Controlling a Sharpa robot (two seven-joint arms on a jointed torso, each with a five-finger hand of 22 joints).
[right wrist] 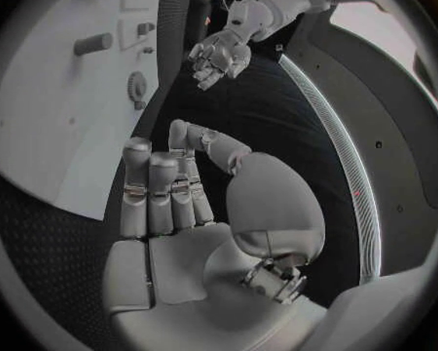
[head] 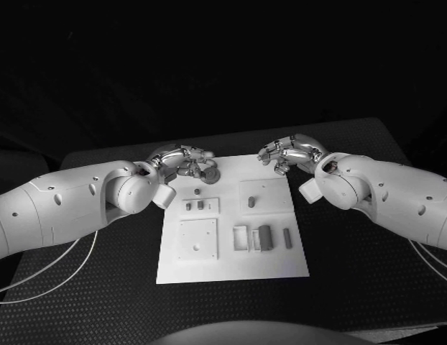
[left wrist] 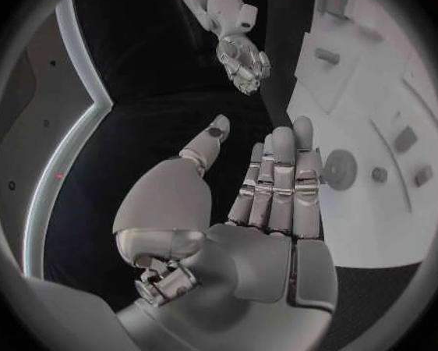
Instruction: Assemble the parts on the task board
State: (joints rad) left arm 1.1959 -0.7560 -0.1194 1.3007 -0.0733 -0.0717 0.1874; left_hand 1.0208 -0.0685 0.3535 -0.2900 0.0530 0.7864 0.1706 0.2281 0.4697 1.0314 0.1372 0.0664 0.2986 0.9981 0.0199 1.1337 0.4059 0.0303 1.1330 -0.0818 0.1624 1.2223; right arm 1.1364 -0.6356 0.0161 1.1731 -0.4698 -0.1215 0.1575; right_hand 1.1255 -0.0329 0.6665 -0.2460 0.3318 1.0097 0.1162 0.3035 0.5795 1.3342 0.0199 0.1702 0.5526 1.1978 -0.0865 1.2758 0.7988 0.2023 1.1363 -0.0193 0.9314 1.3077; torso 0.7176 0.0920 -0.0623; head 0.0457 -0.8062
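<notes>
Both hands hover at the task board's (head: 234, 269) far edge, we see from the head view: left hand (head: 185, 162) just beside one round part (head: 210, 173), right hand (head: 289, 153) near the opposite corner. Each wrist view shows its own hand (left wrist: 268, 187) (right wrist: 171, 187) partly curled, holding nothing, we judge poised to start picking.

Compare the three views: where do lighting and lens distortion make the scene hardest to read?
Head view: the task board is bright against a very dark table and background. Left wrist view: fisheye bends the task board's edges, and its surface is washed out. Right wrist view: the same curving, with the left robot hand small and soft.
</notes>
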